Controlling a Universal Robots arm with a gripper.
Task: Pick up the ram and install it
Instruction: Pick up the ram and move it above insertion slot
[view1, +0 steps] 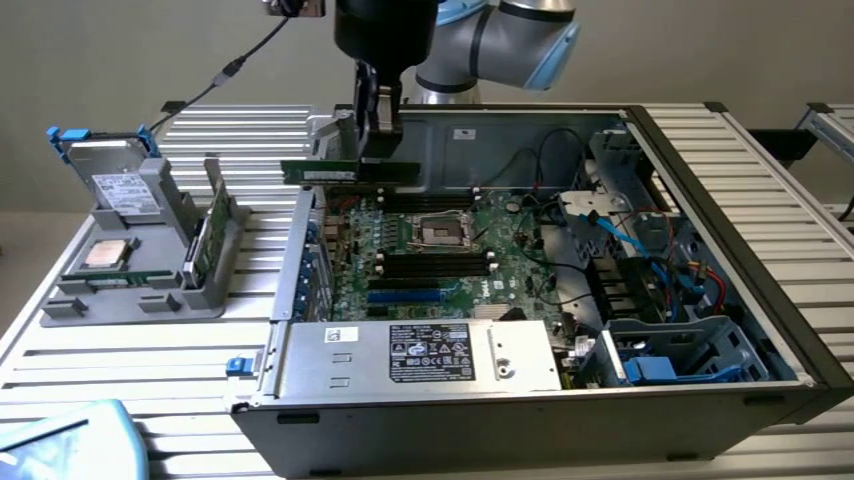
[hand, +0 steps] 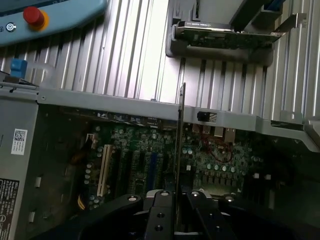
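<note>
Above the open computer case (view1: 534, 430), the gripper (view1: 378, 148) pinches the ram (view1: 327, 172) between narrow fingers, right over the motherboard (view1: 461, 255) inside.

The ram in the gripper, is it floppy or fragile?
Probably stiff: the ram juts sideways from the gripper without drooping. Likely light: it looks very thin edge-on in the wrist view. Perhaps fragile: it is a bare green board.

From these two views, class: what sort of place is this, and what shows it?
Probably a robotics lab bench for computer assembly: an open desktop computer case with its motherboard, a grey parts fixture beside it, and the gripper holding the ram.
</note>
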